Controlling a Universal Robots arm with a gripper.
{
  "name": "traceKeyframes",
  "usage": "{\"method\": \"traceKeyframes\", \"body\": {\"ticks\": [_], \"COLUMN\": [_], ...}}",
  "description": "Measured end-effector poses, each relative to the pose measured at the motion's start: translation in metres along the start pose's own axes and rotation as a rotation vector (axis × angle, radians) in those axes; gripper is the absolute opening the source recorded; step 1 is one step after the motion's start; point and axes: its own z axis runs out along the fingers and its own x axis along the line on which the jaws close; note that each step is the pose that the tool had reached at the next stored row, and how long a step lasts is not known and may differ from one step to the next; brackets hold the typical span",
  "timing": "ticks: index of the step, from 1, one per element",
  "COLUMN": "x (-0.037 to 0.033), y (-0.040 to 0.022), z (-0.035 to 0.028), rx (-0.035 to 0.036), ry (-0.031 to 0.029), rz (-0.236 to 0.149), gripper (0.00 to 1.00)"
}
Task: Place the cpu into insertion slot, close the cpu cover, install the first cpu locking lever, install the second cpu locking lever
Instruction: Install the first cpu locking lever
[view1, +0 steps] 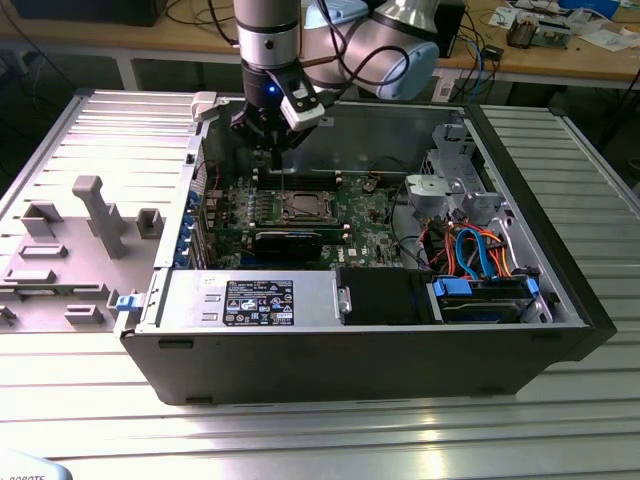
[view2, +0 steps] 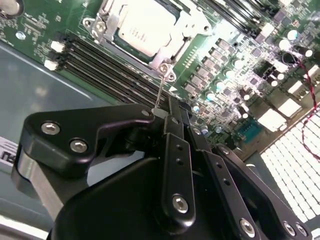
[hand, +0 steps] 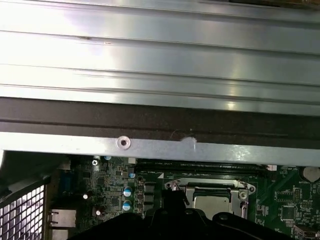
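Observation:
The cpu (view2: 137, 25) lies flat in the insertion slot (view1: 303, 208) on the green board, its silver top showing through the window of the cpu cover (view2: 192, 20), which is folded down around it. A thin wire locking lever (view2: 159, 92) stands up from the socket's corner. My gripper (view2: 161, 113) is shut on the lever's upper end. In the exterior view the gripper (view1: 275, 150) hangs just above and behind the socket, inside the open computer case. The first wrist view shows the cpu (hand: 212, 202) under the cover (hand: 239, 189).
Long black memory slots (view2: 100, 70) run beside the socket. A black expansion card (view1: 288, 243) lies in front of it. The power supply (view1: 245, 300), drive cage (view1: 450, 185) and orange and blue cables (view1: 475, 250) crowd the case. The case wall (hand: 150, 145) is close behind.

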Motion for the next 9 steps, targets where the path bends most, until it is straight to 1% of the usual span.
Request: {"method": "traceKeyframes", "body": {"ticks": [2, 3, 7, 8, 9], "x": [-0.0069, -0.0116, -0.0233, -0.026, -0.0273], "y": [-0.0002, -0.0004, -0.0011, -0.0013, -0.0014], "z": [0.0005, 0.0009, 0.0036, 0.0048, 0.0054], "rx": [0.0001, 0.0001, -0.0011, -0.0045, -0.0087], "ry": [0.0, 0.0, -0.0002, -0.0004, -0.0006], "rz": [0.0, 0.0, 0.0, 0.0, 0.001], "gripper": [0.11, 0.11, 0.11, 0.11, 0.11]}}
